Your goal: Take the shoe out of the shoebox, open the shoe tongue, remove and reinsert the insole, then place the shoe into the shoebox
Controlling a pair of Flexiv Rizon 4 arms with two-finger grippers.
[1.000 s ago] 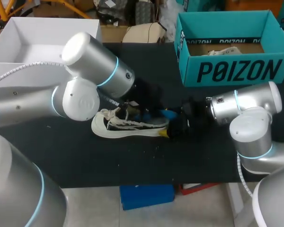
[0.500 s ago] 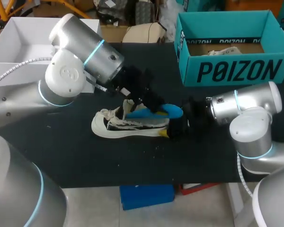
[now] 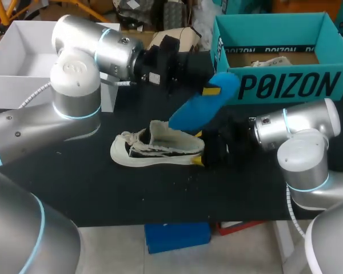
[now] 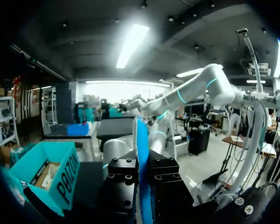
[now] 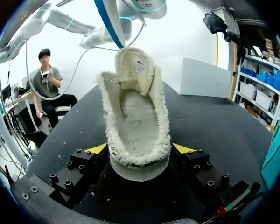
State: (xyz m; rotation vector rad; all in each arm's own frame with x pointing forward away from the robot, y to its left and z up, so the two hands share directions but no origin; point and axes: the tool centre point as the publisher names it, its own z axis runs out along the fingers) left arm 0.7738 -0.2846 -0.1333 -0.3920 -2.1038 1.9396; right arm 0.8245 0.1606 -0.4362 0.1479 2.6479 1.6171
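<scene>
1. A black table (image 3: 160,194) filled the middle of the head view, and both arms reached in over it from the frame's sides.
2. The left gripper (image 3: 208,90) had its fingers closed flat on the blue insole (image 3: 203,105). It held the insole in the air at upper centre, above the shoe and clear of it. In the left wrist view the insole (image 4: 142,158) stood edge-on between the two black finger blocks. The hold looked meant to lift the freed insole away from the shoe.
3. The right gripper (image 3: 208,151) pinched the heel of the shoe (image 3: 154,148) from both sides. In the right wrist view its yellow tips sat against the heel walls. This probably anchored the shoe on the table while the other arm worked.
4. The shoe (image 5: 135,112) lay on its sole at mid-frame with the tongue pulled up and its bare inner bed showing.
5. The teal shoebox (image 3: 286,85) stood open at upper right, well apart from the shoe. It held only a pale crumpled thing (image 3: 268,60) on its brown floor, too small to identify. A white open box (image 3: 23,51) sat at upper left.
</scene>
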